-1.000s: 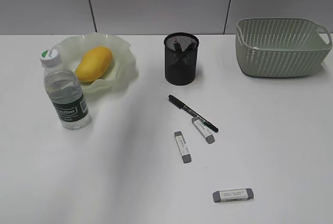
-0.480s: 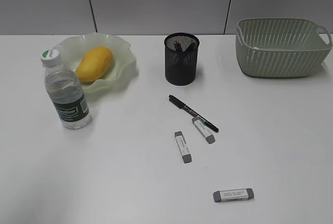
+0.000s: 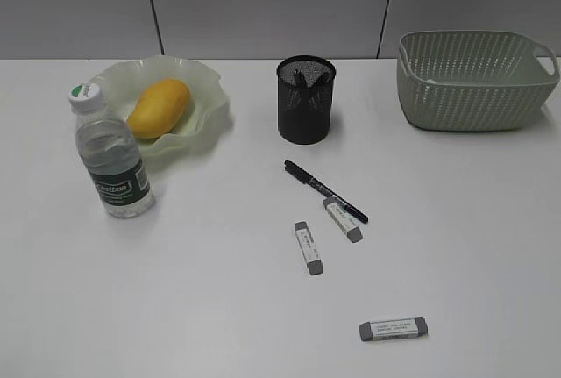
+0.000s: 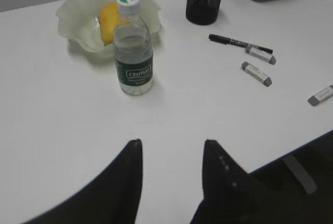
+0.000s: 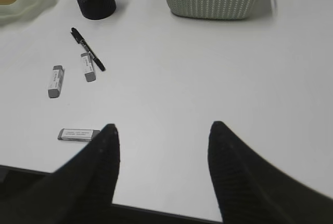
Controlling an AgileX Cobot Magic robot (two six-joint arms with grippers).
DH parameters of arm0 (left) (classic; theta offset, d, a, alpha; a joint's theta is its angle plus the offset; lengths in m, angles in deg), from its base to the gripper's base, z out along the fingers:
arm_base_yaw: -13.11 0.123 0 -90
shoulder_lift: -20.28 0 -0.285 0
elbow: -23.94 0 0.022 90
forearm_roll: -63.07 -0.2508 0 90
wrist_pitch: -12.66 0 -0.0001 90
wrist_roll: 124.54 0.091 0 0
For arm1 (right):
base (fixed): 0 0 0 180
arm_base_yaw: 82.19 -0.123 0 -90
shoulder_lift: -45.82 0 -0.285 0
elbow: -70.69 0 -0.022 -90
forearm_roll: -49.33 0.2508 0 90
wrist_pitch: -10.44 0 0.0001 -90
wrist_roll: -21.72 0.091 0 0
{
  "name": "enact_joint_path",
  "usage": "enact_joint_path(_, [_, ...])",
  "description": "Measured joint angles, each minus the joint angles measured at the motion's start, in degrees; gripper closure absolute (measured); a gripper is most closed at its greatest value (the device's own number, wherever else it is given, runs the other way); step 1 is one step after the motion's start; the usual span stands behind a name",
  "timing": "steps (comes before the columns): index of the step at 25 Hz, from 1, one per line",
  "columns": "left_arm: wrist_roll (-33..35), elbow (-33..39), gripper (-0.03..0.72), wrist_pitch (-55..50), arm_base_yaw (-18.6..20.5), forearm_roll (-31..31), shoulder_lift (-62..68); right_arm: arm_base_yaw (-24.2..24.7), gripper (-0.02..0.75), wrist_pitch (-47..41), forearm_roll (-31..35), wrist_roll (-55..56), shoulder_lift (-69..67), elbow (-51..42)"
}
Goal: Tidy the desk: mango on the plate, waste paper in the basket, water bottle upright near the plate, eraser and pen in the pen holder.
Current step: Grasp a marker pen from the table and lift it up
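Note:
The yellow mango (image 3: 159, 107) lies in the wavy green plate (image 3: 213, 110) at the back left of the desk (image 3: 202, 308). Just in front stands the water bottle (image 3: 112, 163), upright. A black pen (image 3: 324, 190) and three grey-ended erasers (image 3: 342, 219) (image 3: 308, 247) (image 3: 393, 330) lie in front of the mesh pen holder (image 3: 306, 102). The basket (image 3: 473, 84) stands at the back right. The waste paper is out of view. My left gripper (image 4: 173, 143) hovers open and empty before the bottle (image 4: 133, 52). My right gripper (image 5: 164, 125) is open and empty near the front edge.
Dark pen-like items stand inside the pen holder. In the right wrist view the nearest eraser (image 5: 78, 134) lies just left of my left finger, and the desk's front edge runs below both grippers. A grey panelled wall stands behind the desk.
A dark edge at the top left of the exterior view and a faint shadow on the desk have gone. No object has moved.

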Motion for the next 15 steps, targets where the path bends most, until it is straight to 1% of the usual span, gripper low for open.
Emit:
enact_joint_path(2, [0.0,0.2,0.398,0.0,0.0,-0.2,-3.1,0.0,0.301,0.1,0.3,0.0,0.0,-0.1])
enact_joint_path(6, [0.0,0.2,0.398,-0.1,0.0,0.1,-3.8,0.0,0.301,0.8,1.4,-1.0,-1.4,0.2])
enact_joint_path(9, [0.0,0.2,0.398,-0.1,0.0,0.2,-3.8,0.0,0.301,4.2,3.6,-4.4,-6.2,1.2])
enact_joint_path(12, [0.0,0.2,0.4,-0.1,1.3,0.2,-3.8,0.0,0.301,10.5,5.3,-7.9,-17.7,1.4])
enact_joint_path(15, [0.0,0.2,0.4,-0.1,4.6,0.2,-3.8,0.0,0.301,17.7,7.3,-11.8,-35.2,2.6])
